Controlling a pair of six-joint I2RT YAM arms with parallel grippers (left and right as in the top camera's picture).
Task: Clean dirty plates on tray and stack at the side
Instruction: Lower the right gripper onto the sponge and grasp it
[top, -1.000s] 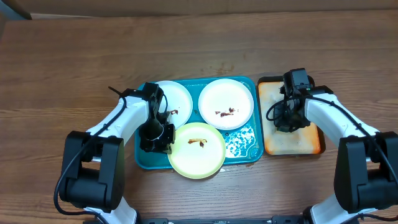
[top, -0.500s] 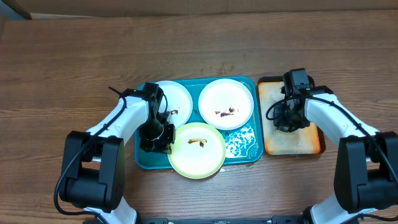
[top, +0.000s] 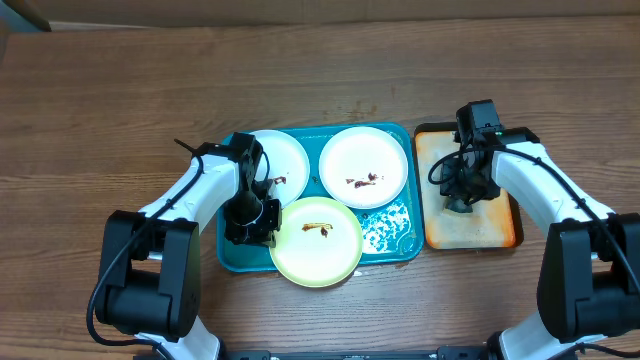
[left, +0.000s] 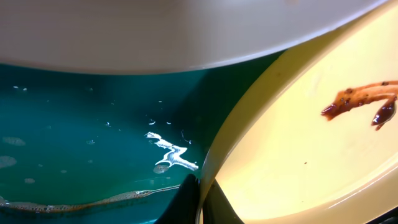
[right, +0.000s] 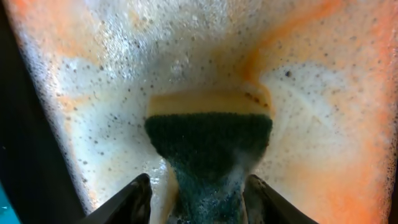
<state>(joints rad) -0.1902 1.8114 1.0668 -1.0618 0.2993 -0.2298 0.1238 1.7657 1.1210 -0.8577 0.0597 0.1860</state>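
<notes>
1. The teal tray (top: 395, 228) sits mid-desk (top: 120, 100) and holds three smeared plates: the left white plate (top: 284, 156) and right white plate (top: 364, 160) at the back, the yellow-green plate (top: 318, 250) in front
2. The left gripper (left: 200, 202) pinches the yellow-green plate's left rim
3. The right gripper (right: 199, 199) is open around a green-and-yellow sponge (right: 208, 143) on the foamy orange tray (top: 470, 230), just beside the teal tray

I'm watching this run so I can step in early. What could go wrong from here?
The left gripper pinches only the rim of the yellow-green plate, which overhangs the front edge of the teal tray; it may slip or tip. The sponge at the right gripper is soaked with foam and may drip on the table in transit.
</notes>
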